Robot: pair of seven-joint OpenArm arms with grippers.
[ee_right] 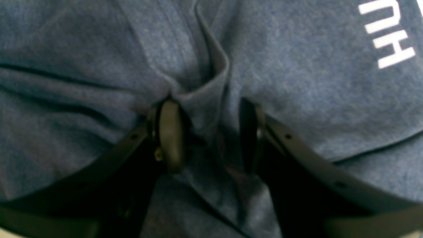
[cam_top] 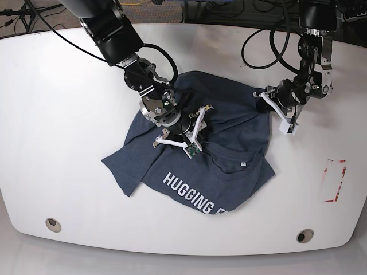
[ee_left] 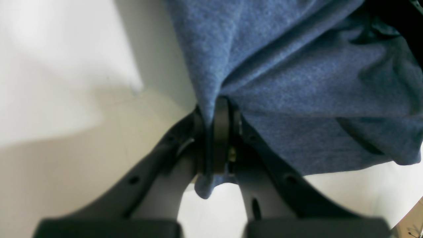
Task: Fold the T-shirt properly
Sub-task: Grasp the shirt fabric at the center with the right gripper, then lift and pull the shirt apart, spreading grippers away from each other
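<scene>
T-shirt (cam_top: pixel 195 152) lay rumpled and partly doubled over near the middle of the white table (cam_top: pixel 57 114), lettering upward toward the near edge. Left gripper (ee_left: pixel 216 138) was pressed together on an edge of the blue cloth at the shirt's far side, raised off the table, apparently to carry that edge over for a fold. Right gripper (ee_right: pixel 208 135) stood spread over the middle of the shirt, a raised pleat of cloth between its parted jaws, not pinched.

T-shirt (cam_top: pixel 229 129) — heathered navy; white lettering (cam_top: pixel 192 195)
</scene>
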